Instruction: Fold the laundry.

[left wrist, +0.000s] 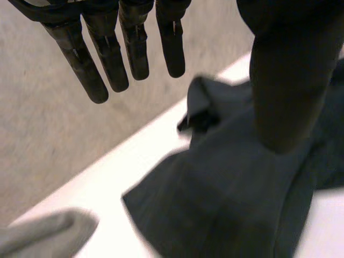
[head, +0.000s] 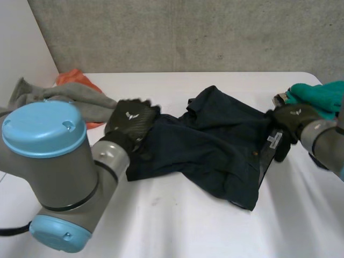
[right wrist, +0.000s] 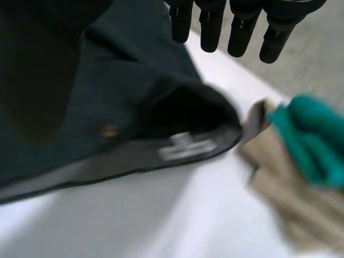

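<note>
step: early. The dark navy cloth garment is neither flattened nor folded. 1 hand sits at each end of it, which reads as a reach before a grasp.
next move: my guess is that each hand closes on its own edge, then the 2 pull apart to spread the cloth flat. Each needs a firm pinch on a single layer, not on a bunched lump.
left hand: at the garment's left edge. Fingers are straight and spread, with the thumb well apart from them, and nothing is gripped. The thumb hangs over the cloth; contact cannot be told.
right hand: at the garment's right edge, by the waistband. Fingers are straight with the thumb apart, holding nothing. Contact with the cloth is unclear.
garment place: middle of the white table, lying between the 2 hands.
garment look: crumpled, with layers overlapping and a raised lump at the far edge. It is probably shorts or trousers, but the type is unsure. The waistband end faces the right hand and shows a white label and a small brown button.
handling: soft and limp, and likely to drag or bunch if only 1 side is pulled.
other laundry: a grey cloth lies just beside the left hand, with an orange cloth behind it. A teal cloth lies on a beige cloth near the right hand.
risk: the right hand could snag the teal pile.
</note>
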Available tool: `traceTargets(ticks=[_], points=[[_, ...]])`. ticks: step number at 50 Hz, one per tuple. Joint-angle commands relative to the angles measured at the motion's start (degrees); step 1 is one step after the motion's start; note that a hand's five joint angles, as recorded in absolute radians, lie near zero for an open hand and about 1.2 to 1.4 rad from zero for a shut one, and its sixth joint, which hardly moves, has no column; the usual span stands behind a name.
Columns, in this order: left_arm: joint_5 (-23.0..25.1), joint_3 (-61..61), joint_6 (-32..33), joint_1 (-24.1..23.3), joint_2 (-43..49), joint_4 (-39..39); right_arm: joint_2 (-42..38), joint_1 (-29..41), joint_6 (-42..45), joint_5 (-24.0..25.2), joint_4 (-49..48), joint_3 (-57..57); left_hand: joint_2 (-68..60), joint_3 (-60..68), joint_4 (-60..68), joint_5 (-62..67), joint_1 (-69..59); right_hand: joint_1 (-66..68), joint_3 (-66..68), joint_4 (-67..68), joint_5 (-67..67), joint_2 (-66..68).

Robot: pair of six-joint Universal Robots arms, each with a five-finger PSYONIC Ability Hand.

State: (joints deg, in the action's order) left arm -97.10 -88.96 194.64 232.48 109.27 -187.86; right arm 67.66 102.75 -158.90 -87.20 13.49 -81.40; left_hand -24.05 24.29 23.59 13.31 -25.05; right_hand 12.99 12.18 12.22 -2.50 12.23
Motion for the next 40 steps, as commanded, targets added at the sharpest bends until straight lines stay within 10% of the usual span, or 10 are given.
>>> traceTargets(ticks=[1, 12, 17, 24, 40], points=[[0.2, -3.5, 2.9, 4.0, 6.2, -0.2, 8.6, 0.8, -14.7, 0.8, -0.3, -14.0, -2.3, 2.1, 2.8, 3.1, -1.3, -1.6, -0.8, -0.8, 1.1, -0.8], [4.5, 1.2, 2.9, 4.9, 15.2, -0.8, 5.8, 8.3, -21.2, -1.5, -12.6, -24.4, -9.9, 9.6, 10.3, 10.6, -8.9, 4.2, 5.0, 4.9, -4.6, 4.9], [3.9, 5.8, 3.2, 4.8, 20.4, -0.8, 2.4, 9.9, -21.5, -5.3, -14.7, -23.9, -35.2, 34.9, 35.6, 35.9, -34.2, 7.7, 8.5, 8.4, -8.2, 8.4], [-1.8, 7.7, 3.4, 4.7, 20.0, -3.7, 3.0, 13.2, -23.8, -9.7, -20.8, -22.4, -56.0, 55.7, 56.4, 56.7, -54.9, 67.0, 67.8, 67.8, -67.5, 67.8], [-1.1, 3.1, 6.2, 5.3, -20.3, 1.3, 24.4, 6.7, 14.4, -0.4, -6.6, -2.1, -56.0, 55.7, 56.4, 56.7, -54.9, 67.0, 67.8, 67.8, -67.5, 67.8]])
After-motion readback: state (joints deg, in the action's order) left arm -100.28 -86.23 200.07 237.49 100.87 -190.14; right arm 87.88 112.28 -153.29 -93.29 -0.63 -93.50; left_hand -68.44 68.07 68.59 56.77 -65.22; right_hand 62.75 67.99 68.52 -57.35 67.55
